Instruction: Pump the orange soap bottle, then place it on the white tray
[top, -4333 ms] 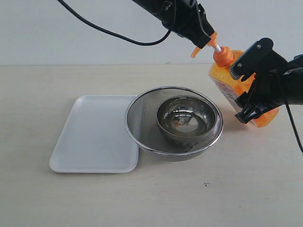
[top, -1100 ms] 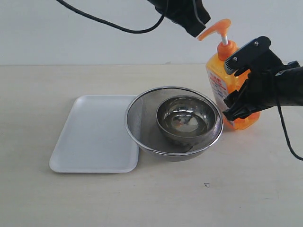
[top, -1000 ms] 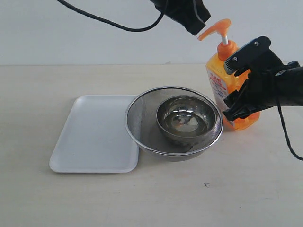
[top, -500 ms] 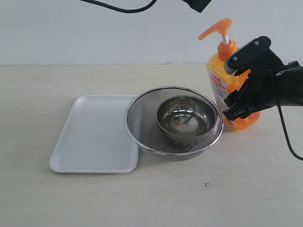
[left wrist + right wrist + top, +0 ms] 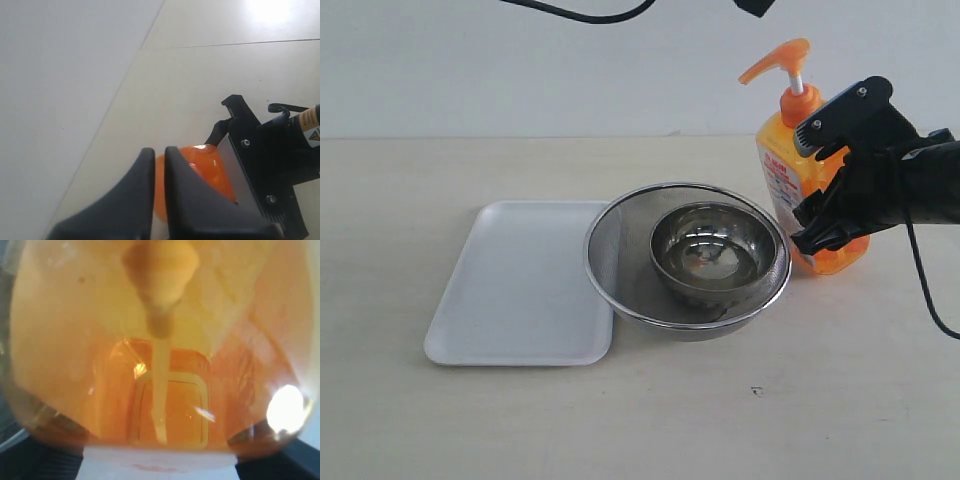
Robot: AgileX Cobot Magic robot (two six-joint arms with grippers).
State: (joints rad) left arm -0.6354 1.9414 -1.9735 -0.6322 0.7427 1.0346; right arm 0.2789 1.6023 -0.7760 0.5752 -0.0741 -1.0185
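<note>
Observation from the remote station, all positions referenced to the steel mesh strainer [image 5: 608,250].

1. The orange soap bottle [image 5: 782,150] stands upright just to the right of the strainer, close to its rim. Its base appears to rest on the table [image 5: 770,420]. The pump head is up on its white stem, with the spout pointing back over the strainer.

2. The right gripper [image 5: 803,190] is clamped across the body of the bottle, one finger on each side at about the same height, near the middle. In the right wrist view, the translucent orange body [image 5: 160,340] fills the frame and the dip tube shows inside it.

3. The left gripper [image 5: 159,150] has its two fingers pressed almost together and carries nothing. I see it high above the bottle side of the strainer, clear of the pump and mostly cut off in the exterior view. Its own camera looks down on the orange bottle top.

4. The white tray [image 5: 510,290] lies flat on the strainer's left side, opposite the bottle. The strainer's rim overlaps the tray's near edge. Nothing rests on the tray's visible surface.

5. A metal bowl [image 5: 665,228] sits inside the strainer.
</note>
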